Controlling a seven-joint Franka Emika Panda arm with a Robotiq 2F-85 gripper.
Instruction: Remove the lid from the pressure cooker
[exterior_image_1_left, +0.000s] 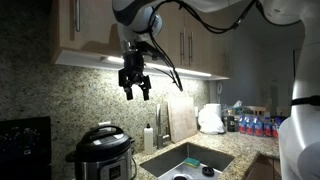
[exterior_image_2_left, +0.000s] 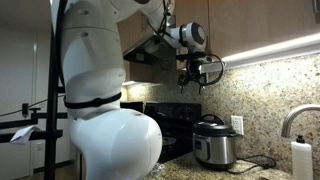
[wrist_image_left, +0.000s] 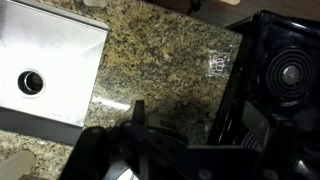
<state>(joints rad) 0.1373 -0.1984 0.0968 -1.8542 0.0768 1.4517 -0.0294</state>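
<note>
My fingers (exterior_image_1_left: 136, 90) hung spread open and empty, high over the granite surface (wrist_image_left: 160, 50); the pressure cooker (exterior_image_1_left: 103, 160) stood well below them, between the sink (exterior_image_1_left: 190, 160) and the black stove (exterior_image_2_left: 170, 120); the lid (exterior_image_1_left: 100, 135) sat closed on it.
</note>
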